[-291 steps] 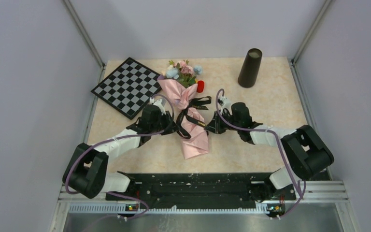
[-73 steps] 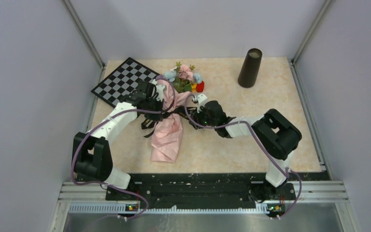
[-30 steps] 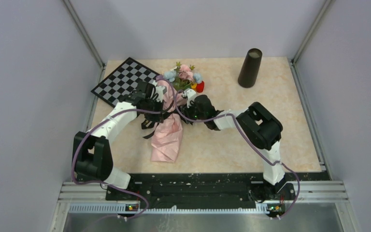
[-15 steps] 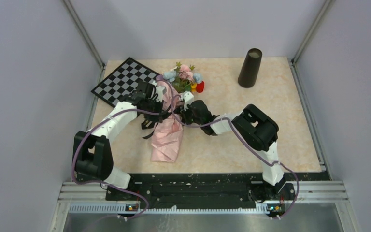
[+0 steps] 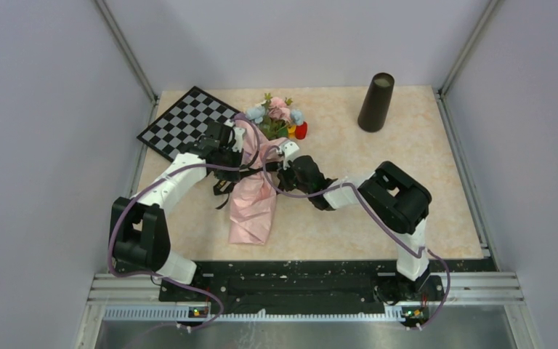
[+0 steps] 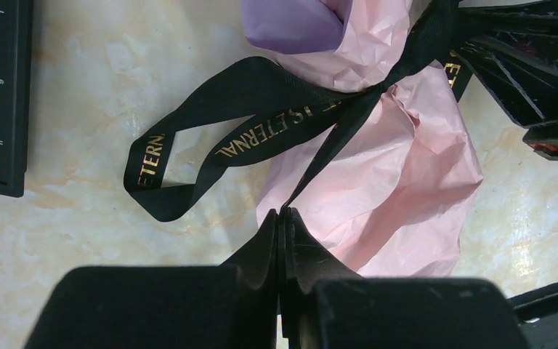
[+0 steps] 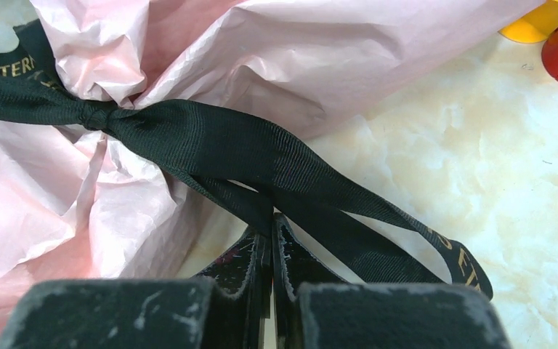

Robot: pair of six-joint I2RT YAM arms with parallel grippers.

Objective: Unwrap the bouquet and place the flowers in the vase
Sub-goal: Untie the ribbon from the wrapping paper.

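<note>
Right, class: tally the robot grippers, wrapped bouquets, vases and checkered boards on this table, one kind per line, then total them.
Grippers: 2, the left gripper and right gripper
Bouquet: 1
Vase: 1
Checkered board: 1
Total: 5

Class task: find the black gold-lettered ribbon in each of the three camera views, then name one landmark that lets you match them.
Top external: the black ribbon lies just left of centre, around the wrap's middle, loops spilling left.
Left wrist: a lettered loop at centre-left, its knot up and right of centre.
Right wrist: a broad band running from the upper-left knot to the lower right.
Shared landmark: the crinkled pink paper beneath it.
</note>
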